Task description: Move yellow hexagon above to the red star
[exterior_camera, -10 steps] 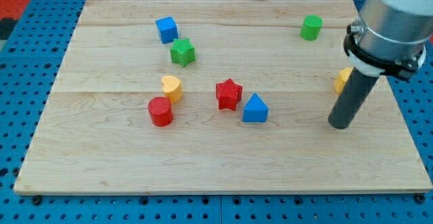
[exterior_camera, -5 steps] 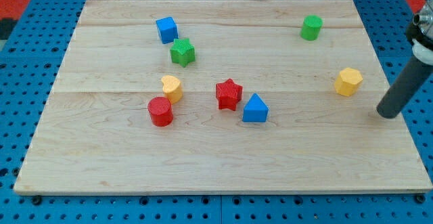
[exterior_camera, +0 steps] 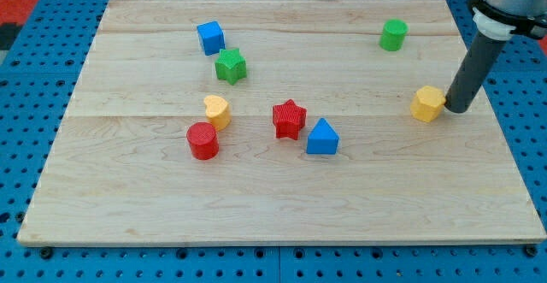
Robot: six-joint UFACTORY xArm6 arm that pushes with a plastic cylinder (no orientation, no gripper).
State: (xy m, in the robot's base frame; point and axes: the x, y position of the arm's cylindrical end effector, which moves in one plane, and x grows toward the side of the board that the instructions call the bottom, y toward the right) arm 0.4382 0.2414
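Observation:
The yellow hexagon [exterior_camera: 427,103] lies on the wooden board's right side. My tip [exterior_camera: 455,109] stands right against the hexagon's right edge, with the dark rod rising to the view's top right. The red star [exterior_camera: 290,119] lies near the board's middle, well to the left of the hexagon. A blue triangle [exterior_camera: 322,137] stands just to the star's lower right.
A green cylinder [exterior_camera: 393,35] stands at the top right. A blue cube [exterior_camera: 210,38] and a green star [exterior_camera: 230,66] lie at the upper left. A yellow heart [exterior_camera: 216,111] and a red cylinder [exterior_camera: 203,140] lie left of the red star.
My tip swung out to the right of the hexagon, then came up and back left against its right edge. The hexagon has slid a little to the left.

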